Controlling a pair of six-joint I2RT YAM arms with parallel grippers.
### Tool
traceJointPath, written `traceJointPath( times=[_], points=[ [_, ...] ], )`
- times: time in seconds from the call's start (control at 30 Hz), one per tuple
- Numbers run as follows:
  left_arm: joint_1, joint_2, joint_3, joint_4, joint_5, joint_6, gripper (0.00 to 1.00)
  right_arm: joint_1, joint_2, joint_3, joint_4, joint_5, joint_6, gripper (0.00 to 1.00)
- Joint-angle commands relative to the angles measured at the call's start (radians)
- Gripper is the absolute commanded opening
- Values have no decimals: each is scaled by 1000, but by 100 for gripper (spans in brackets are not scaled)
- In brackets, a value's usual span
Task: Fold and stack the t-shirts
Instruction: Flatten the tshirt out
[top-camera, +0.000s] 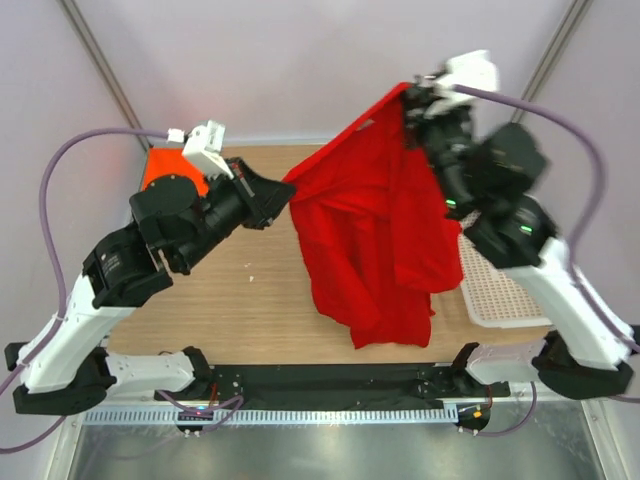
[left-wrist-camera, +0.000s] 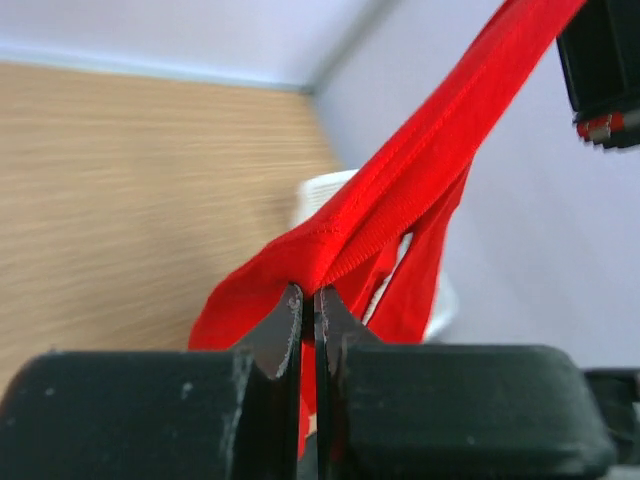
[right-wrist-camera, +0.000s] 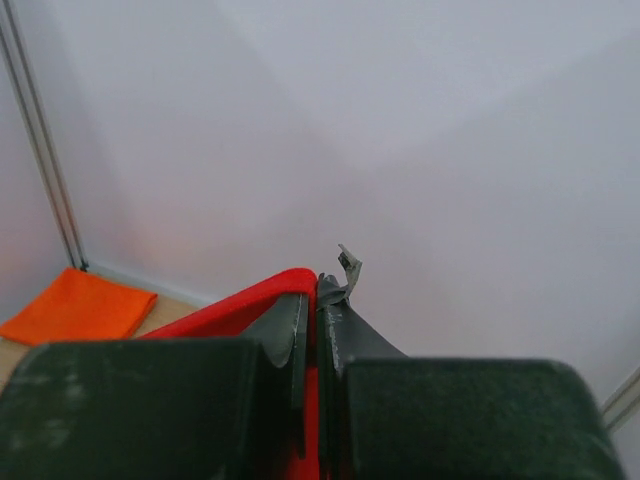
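Closest to the left wrist camera, the left gripper (left-wrist-camera: 308, 300) is pinching a seamed edge of the red shirt (left-wrist-camera: 400, 200), fingers pressed together on the cloth. The right gripper (right-wrist-camera: 318, 298) is clamping another edge the same way, raised high at the far right. I am holding the shirt in the air between them, over the middle and right of the table (top-camera: 240, 290). Its taut edge is running diagonally from the left gripper up to the far right, and the body is hanging from that line toward the near side, long axis far to near, bunched and skewed. I cannot tell whether the lower end is touching the wood. The orange shirt (top-camera: 163, 168) is lying folded at the far left. I am judging both grips as thin, on hems only, so a pull could slide an edge out. The right side is hanging just left of the basket (top-camera: 495, 290), where it could snag, and the uneven heights are risking a crooked lay-down.
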Motion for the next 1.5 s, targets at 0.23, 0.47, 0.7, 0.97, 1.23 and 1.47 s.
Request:
traceJointPath(
  times=[0.23,0.47,0.7,0.97,1.23,1.47],
  points=[
    [230,-107,-322,-681,-614,-268,3,-118,675,237,113,-193,379,9],
    [524,-156,-560,-571,-380,-213,54,-131,997,639,-464,-400,664,63],
    [535,-64,-420,-545,-212,-98,72,-157,676,62,-689,-452,692,71],
    [535,-63,-529,-374,151,-118,69,-192,236,-560,-663,-577,738,72],
    [544,-47,-609,-334,214,-173,56,-194,70,-942,-516,-593,921,59],
    [545,-18,-587,-377,207,-172,60,-190,88,-1059,-355,-760,1040,58]
  ],
)
